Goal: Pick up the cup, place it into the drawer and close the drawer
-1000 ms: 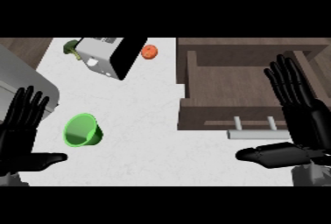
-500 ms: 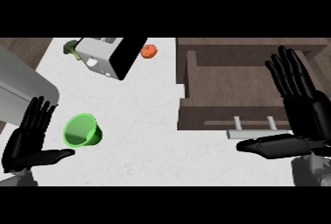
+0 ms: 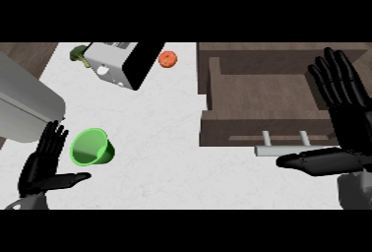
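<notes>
Green cup (beside left hand)

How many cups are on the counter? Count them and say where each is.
1. The green cup stands upright on the white counter, at the view's left, just right of the open left hand. Others may be hidden behind the toaster.

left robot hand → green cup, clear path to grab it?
Probably yes. The left robot hand is open right beside the green cup, which stands upright on the counter, with nothing between them.
</notes>
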Controlling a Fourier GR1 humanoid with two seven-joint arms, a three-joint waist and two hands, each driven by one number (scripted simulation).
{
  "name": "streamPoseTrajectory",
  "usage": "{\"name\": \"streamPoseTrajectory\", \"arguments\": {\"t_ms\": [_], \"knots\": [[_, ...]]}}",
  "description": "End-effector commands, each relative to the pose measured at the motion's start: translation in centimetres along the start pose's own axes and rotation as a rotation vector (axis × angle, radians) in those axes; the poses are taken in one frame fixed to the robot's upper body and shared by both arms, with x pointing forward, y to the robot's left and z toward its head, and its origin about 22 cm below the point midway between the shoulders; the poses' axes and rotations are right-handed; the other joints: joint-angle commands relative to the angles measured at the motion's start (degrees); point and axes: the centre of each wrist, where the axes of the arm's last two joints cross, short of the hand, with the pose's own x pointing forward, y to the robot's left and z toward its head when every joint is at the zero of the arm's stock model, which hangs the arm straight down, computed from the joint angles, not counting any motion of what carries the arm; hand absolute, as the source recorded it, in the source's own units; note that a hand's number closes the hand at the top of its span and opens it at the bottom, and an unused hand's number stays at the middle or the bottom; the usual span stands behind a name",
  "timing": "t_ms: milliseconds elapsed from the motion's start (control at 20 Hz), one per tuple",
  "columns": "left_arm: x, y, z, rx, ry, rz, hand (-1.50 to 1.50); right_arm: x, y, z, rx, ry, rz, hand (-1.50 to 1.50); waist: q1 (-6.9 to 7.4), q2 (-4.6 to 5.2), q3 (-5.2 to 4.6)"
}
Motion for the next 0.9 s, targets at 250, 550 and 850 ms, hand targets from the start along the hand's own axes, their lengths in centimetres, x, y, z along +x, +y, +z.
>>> {"name": "streamPoseTrajectory", "arguments": {"t_ms": [250, 550, 850], "knots": [[-3.5, 0.5, 0.0, 0.018, 0.001, -0.005, -1.5, -1.1, 0.9, -0.7, -0.011, -0.008, -0.014, -1.5, -0.33, 0.18, -0.04], [-4.2, 0.0, 0.1, 0.017, -0.042, 0.02, -1.5, 1.1, -1.4, -1.9, 0.014, 0.008, -0.005, -1.5, -0.55, 0.28, -0.1], [-3.8, -1.0, -1.3, 0.014, -0.075, 0.01, -1.5, 0.9, -0.5, -2.0, 0.003, -0.003, -0.014, -1.5, -1.08, 0.53, -0.2]]}}
